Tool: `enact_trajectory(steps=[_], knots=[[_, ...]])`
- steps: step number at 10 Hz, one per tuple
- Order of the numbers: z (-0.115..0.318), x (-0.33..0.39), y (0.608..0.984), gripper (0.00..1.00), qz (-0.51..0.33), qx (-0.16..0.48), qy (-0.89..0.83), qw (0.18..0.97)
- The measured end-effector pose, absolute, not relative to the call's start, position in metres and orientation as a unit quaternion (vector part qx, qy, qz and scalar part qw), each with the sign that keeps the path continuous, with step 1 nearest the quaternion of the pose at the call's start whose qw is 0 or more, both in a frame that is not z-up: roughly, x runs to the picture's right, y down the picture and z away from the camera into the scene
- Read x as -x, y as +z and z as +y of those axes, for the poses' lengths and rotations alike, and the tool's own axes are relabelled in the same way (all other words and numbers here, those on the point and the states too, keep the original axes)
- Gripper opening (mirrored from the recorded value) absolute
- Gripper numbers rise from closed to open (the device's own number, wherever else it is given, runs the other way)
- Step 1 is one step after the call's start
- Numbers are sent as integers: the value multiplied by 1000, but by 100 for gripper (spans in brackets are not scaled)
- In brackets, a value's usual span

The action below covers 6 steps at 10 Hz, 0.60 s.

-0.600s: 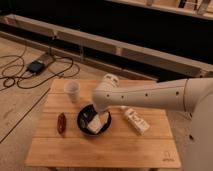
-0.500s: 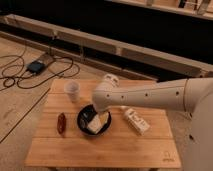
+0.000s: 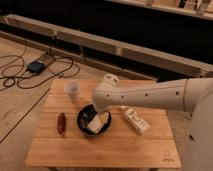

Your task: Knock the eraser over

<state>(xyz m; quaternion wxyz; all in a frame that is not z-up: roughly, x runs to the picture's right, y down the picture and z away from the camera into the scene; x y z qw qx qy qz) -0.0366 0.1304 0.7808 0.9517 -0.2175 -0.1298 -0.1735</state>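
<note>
Nothing has visibly moved: the end effector (image 3: pixel 98 115) sits over the black bowl (image 3: pixel 81 125), its opening impossible to tell. The likely eraser (image 3: pixel 136 122), a white block, lies just right on the worktop (image 3: pixel 100 150), long axis near-right to far-left.

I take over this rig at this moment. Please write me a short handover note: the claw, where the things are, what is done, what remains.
Claw: at the arm's end, low over the dark bowl at mid-table.
Eraser: probably the white block right of the bowl, apart from the claw. It seems to lie flat, but I am not sure.
Also: paper cup behind the bowl, brown object to its left.
Done: nothing certain.
Left: confirm the eraser, then tip it if it stands.
</note>
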Motion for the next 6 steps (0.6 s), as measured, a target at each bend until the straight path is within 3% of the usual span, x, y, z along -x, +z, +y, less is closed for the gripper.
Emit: enact_trajectory(steps=[6], knots=[[130,37,781,80,-130,218,-174,952]])
